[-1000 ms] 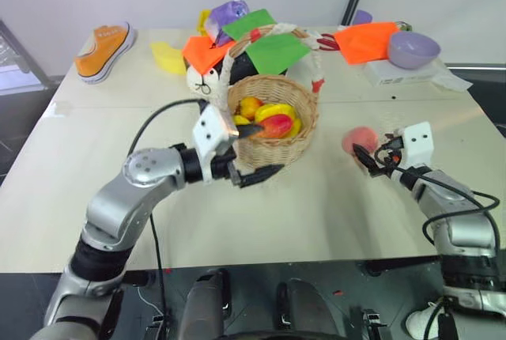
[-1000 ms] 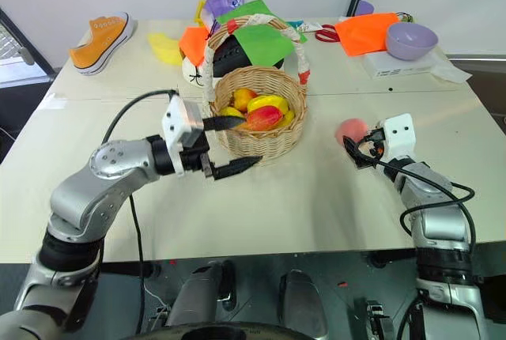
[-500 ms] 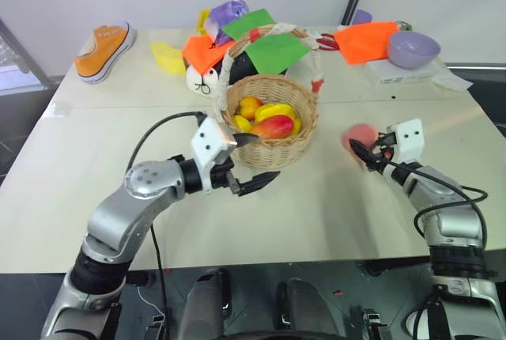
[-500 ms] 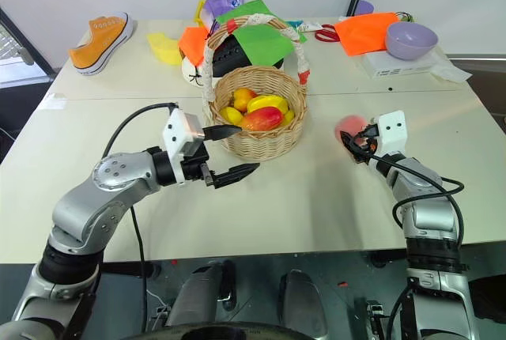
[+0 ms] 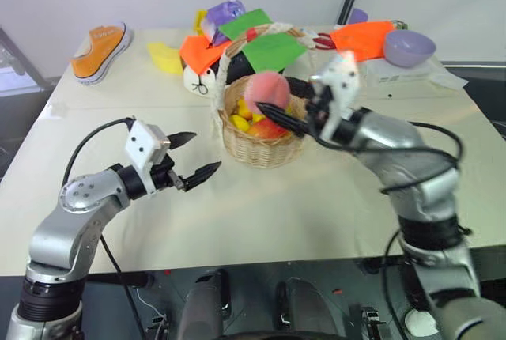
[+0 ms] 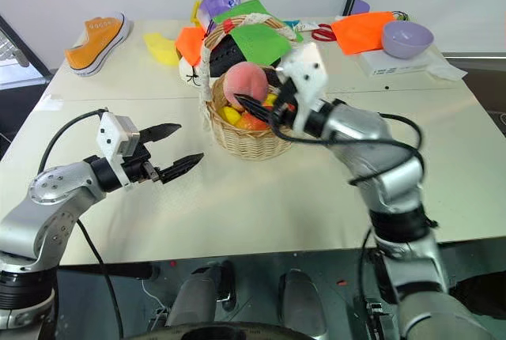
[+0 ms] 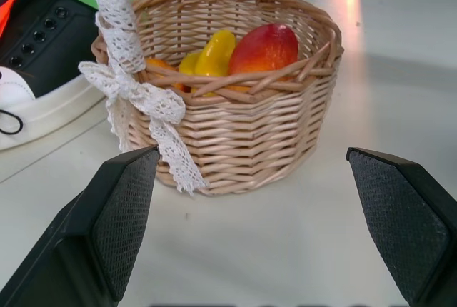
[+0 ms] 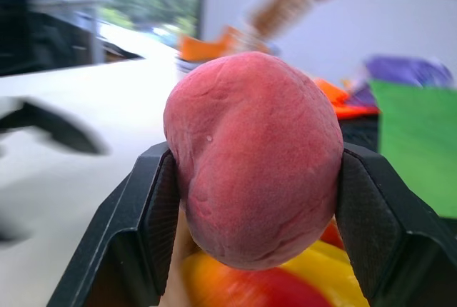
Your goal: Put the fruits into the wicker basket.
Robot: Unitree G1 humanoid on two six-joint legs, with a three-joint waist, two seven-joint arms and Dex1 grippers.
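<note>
Both right pincer (image 8: 250, 250) pads (image 8: 161, 207) squeeze the peach (image 8: 253, 157).

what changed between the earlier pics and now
The right gripper closed its jaws on the peach, lifted it off the table and carried it left, to above the wicker basket. The left gripper, jaws open and empty, drew back from the basket toward the robot's left. The mango and the yellow fruits stayed in the basket; the orange shoe and purple bowl kept their places.
</note>
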